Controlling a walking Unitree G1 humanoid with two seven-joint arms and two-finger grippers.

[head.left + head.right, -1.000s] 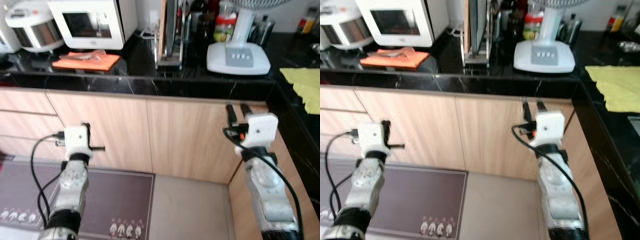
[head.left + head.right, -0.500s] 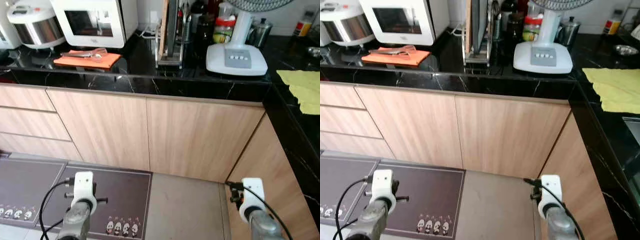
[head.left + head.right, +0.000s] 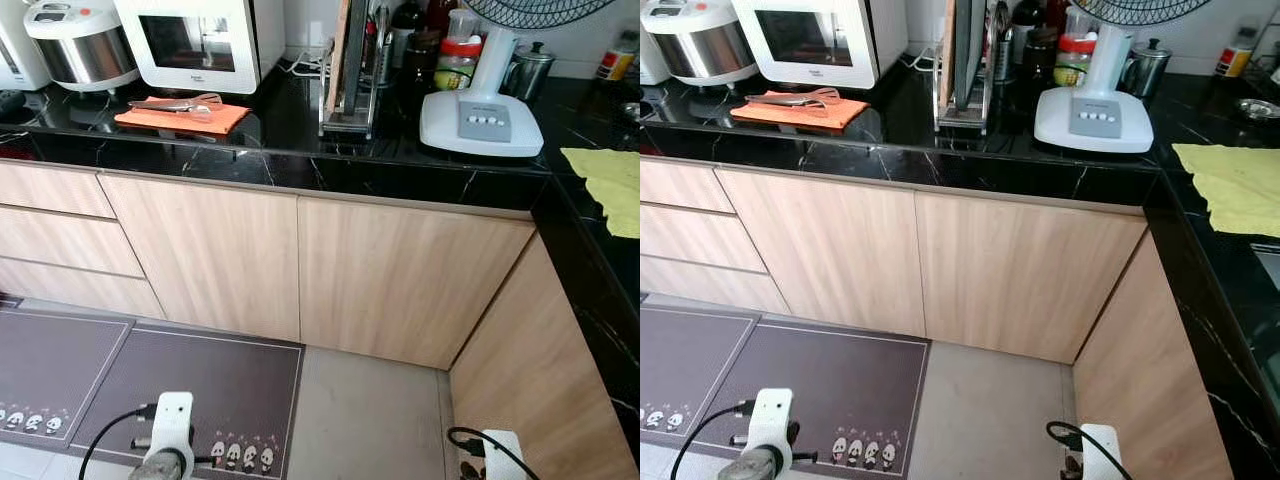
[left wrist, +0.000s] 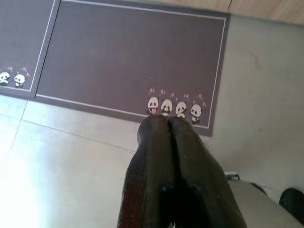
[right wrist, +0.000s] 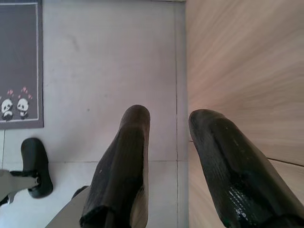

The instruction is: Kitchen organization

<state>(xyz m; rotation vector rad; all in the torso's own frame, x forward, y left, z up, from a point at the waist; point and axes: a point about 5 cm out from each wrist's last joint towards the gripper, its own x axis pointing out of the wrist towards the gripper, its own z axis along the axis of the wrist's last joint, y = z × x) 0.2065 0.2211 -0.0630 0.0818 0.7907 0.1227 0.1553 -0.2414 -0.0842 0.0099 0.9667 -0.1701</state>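
Below my fingers: grey floor and a dark mat with small pandas along its edge.
Left gripper: my arm hangs low; the two fingers are pressed together with nothing between them, tips over the mat's panda edge where it meets the floor.
Right gripper: hangs low too; fingers spread apart and bare, one over the floor, the other before the wood cabinet side.
Left wrist: its white housing sits low, over the mat, a black cable looping from it.
Right wrist: white housing at the foot of the corner cabinet, cable curling beside it.
Counter: black, well above and ahead of both sets of fingers, running over the wood cabinets and turning along my right side.
Orange cloth: flat on the counter, far ahead of my left fingers, with tongs lying on it.
Microwave: white, just behind the orange cloth.
Rice cooker: beside the microwave, further to my left.
Rack: upright boards in it, mid-counter.
Fan: white base with buttons, ahead of my right fingers.
Kettle: steel, just behind the fan.
Yellow cloth: spread on the counter's right-hand run, above my right fingers.
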